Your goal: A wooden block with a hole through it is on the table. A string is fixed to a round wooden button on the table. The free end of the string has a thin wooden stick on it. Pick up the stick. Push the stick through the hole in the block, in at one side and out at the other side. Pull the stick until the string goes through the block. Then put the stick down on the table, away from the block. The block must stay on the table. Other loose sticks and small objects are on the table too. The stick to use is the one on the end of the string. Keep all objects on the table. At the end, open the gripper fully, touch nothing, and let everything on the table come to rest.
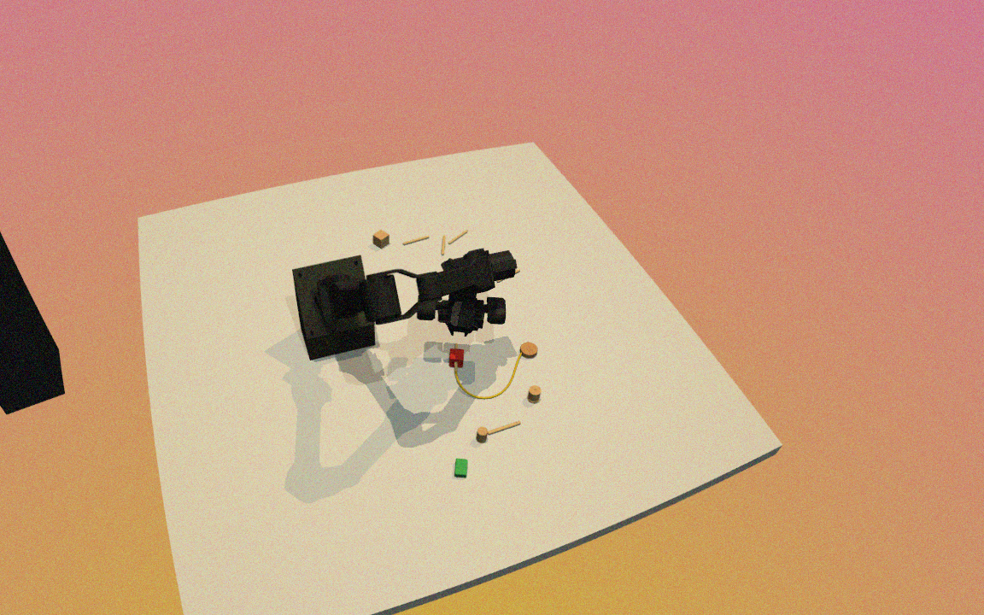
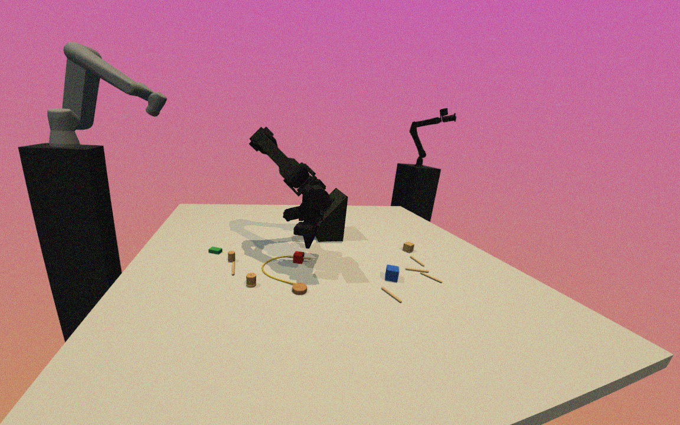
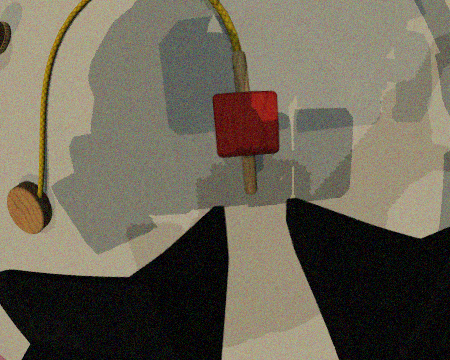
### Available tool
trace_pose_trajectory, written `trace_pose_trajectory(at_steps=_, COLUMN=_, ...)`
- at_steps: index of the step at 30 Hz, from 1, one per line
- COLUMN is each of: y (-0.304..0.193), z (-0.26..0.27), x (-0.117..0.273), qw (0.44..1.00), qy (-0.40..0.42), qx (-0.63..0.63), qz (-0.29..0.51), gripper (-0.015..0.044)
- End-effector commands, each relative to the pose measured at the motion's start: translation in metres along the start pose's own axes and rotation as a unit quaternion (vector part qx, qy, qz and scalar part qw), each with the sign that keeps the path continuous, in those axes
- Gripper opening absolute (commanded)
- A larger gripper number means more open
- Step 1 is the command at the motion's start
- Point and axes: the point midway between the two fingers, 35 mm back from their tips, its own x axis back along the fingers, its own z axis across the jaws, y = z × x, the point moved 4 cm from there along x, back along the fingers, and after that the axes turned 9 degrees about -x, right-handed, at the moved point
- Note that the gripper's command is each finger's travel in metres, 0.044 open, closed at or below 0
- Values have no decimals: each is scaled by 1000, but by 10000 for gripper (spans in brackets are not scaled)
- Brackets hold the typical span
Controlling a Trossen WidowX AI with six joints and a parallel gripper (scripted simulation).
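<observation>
Hovering near the red block (image 1: 455, 357) (image 2: 298, 257) (image 3: 246, 123) in the top view, the gripper (image 1: 465, 331) (image 2: 308, 246) (image 3: 256, 214) pointed down at the table (image 1: 594, 459) (image 2: 332, 359) (image 3: 265, 300), while the string (image 1: 484, 397) (image 2: 263, 267) (image 3: 44, 110) curved to the button (image 1: 528, 349) (image 2: 299, 288) (image 3: 25, 209). In the exterior view, the blue cube (image 2: 392, 273) sat well apart from the block. In the wrist view, the fingers stood partly spread, with nothing between them, and the stick (image 1: 455, 368) (image 2: 307, 258) (image 3: 250, 175) ran through the block, jutting out both sides, its string end away from the fingers
</observation>
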Motion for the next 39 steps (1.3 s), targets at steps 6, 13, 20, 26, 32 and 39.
trace_pose_trajectory(at_steps=6, y=0, z=-1, x=-15, qw=1000, qy=-1, qx=4, qz=0, gripper=122)
trace_pose_trajectory(at_steps=13, y=0, z=-1, x=-26, qw=1000, qy=-1, qx=4, qz=0, gripper=122)
trace_pose_trajectory(at_steps=20, y=1, z=-2, x=-37, qw=1000, qy=0, qx=4, qz=-1, gripper=122)
trace_pose_trajectory(at_steps=26, y=3, z=-2, x=-47, qw=1000, qy=1, qx=4, qz=-3, gripper=122)
trace_pose_trajectory(at_steps=32, y=4, z=-3, x=-52, qw=1000, qy=1, qx=4, qz=-4, gripper=122)
trace_pose_trajectory(at_steps=39, y=4, z=-2, x=-50, qw=1000, qy=2, qx=0, qz=-5, gripper=0)
